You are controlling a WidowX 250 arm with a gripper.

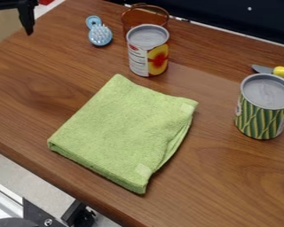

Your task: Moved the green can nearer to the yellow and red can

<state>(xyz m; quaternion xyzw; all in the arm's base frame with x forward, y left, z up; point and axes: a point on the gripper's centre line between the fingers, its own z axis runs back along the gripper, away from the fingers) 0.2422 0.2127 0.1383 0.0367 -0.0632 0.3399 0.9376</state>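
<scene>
My end effector (9, 33) hangs upper left, fingers apart; I'd squarely straddle the green can (262, 116), right of the towel (124, 131), and carry it upright toward the yellow and red can (149, 58).

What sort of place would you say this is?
Probably a robotics lab: a black two-finger gripper hangs at the upper left, and a brown wooden tabletop holds a yellow and red can, perhaps for handling tests.

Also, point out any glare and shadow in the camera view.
Camera view: pale, soft sheen on the wooden table left of the green cloth; a soft shadow along the cloth's lower right edge; a small bright spot on the dark surface at top right.
</scene>
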